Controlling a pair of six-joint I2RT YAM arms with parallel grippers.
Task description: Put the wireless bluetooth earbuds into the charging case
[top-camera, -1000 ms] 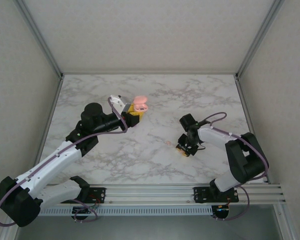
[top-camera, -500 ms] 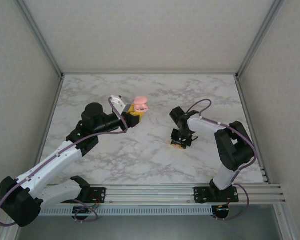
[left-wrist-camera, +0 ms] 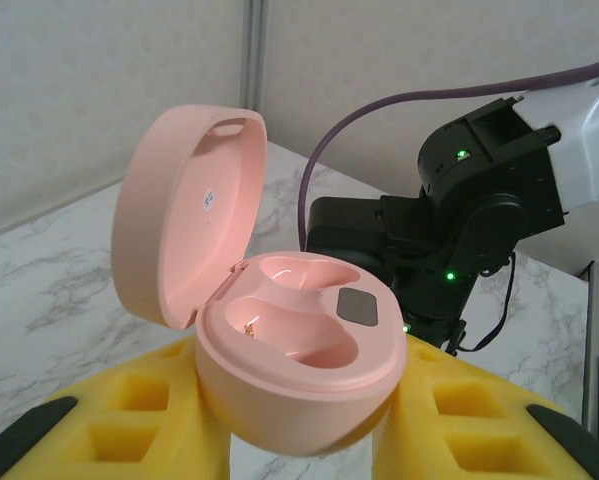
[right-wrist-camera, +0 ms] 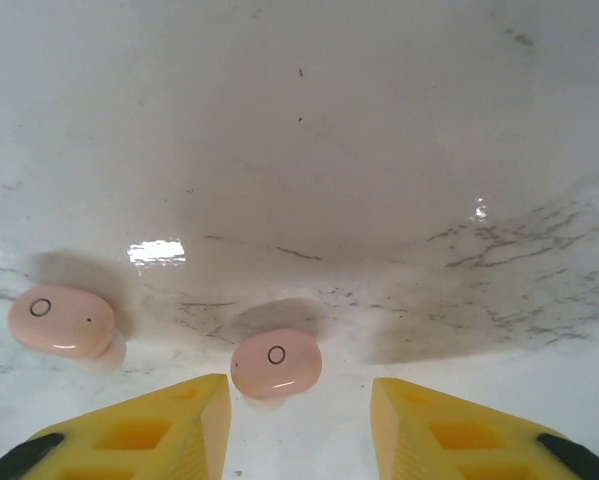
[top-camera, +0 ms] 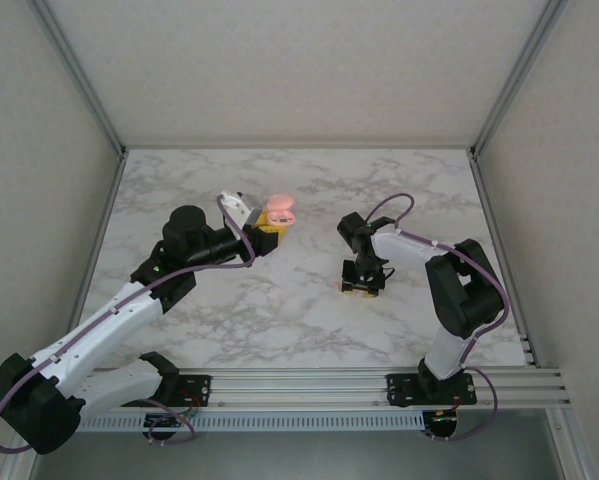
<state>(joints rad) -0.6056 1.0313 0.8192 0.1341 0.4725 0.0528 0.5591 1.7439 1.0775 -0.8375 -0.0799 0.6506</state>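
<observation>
Earbuds [right-wrist-camera: 276,362] (peach-pink), each circle-marked

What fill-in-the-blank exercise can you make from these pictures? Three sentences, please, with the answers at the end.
The left pincer grips the charging case, whose lid stands ___.
Its sockets are ___.
Near the open right pincer, ___ pink earbuds lie on the marble table.
Missing words: open; empty; two.
</observation>
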